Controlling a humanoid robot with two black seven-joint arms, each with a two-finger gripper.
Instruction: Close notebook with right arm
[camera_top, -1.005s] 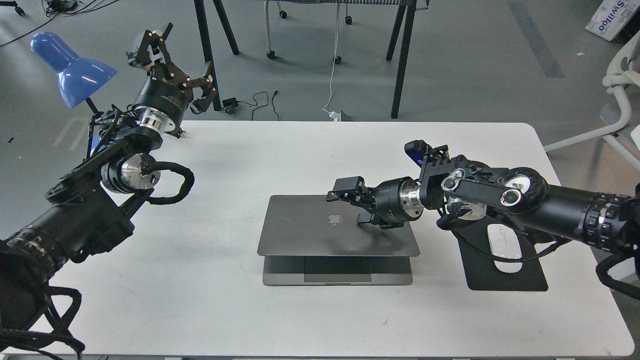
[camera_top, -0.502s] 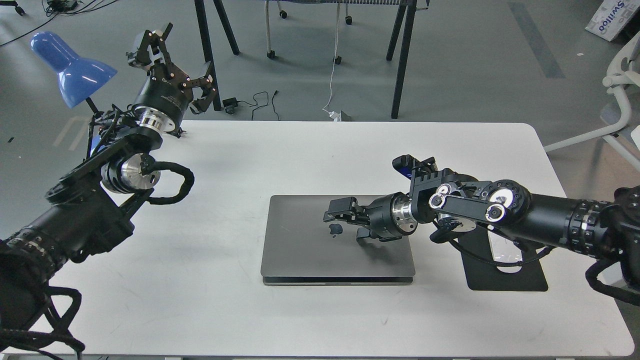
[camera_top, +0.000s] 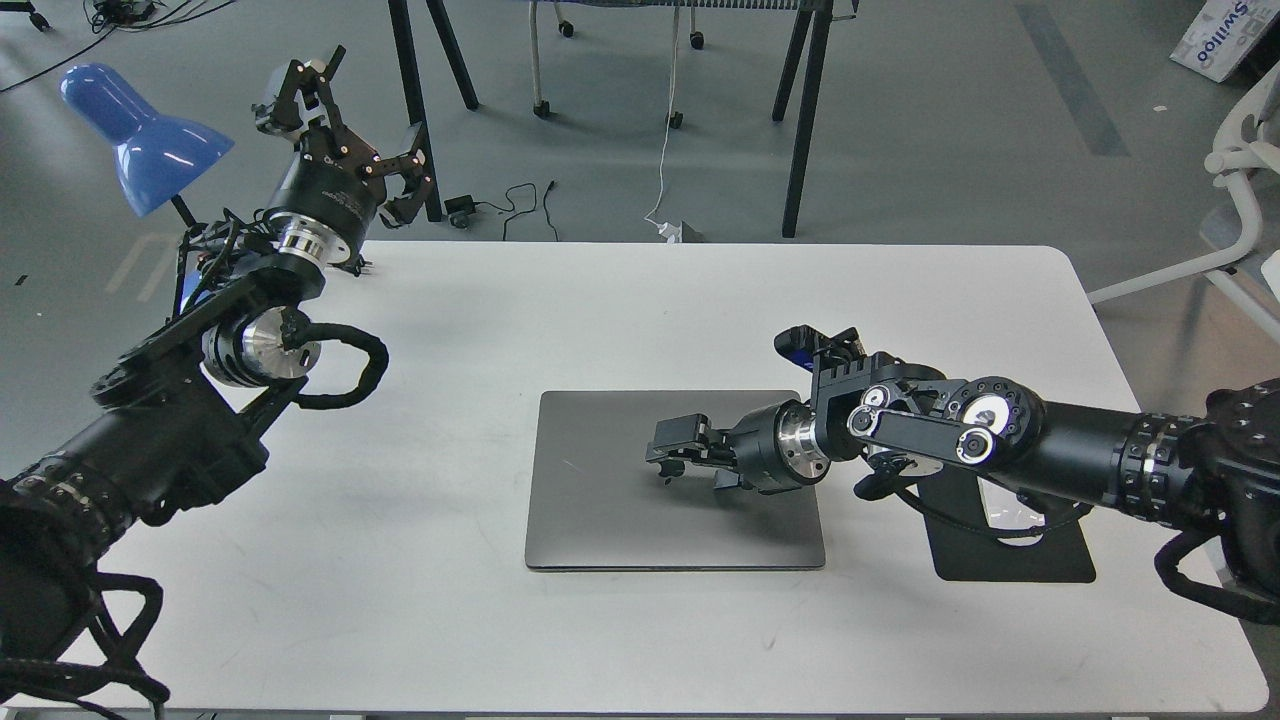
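The notebook (camera_top: 610, 500), a slim space-grey laptop, lies shut and flat in the middle of the white table (camera_top: 620, 310). My right arm (camera_top: 1000, 440) reaches in from the right, low over the lid. Its gripper (camera_top: 682, 458) rests on the middle of the lid with its fingers spread and holds nothing. The gripper partly hides the logo on the lid. My left gripper (camera_top: 345, 130) is open and empty, raised high at the far left corner of the table, away from the notebook.
A black mouse pad (camera_top: 1020, 558) lies right of the notebook, partly under my right arm, with a bit of a white mouse (camera_top: 1000, 512) showing. A blue lamp (camera_top: 140, 130) stands at the far left. Table legs and cables are on the floor behind.
The notebook's lid has gone from half open to fully shut. My right gripper moved down and slightly left with the lid. The left arm has not moved.
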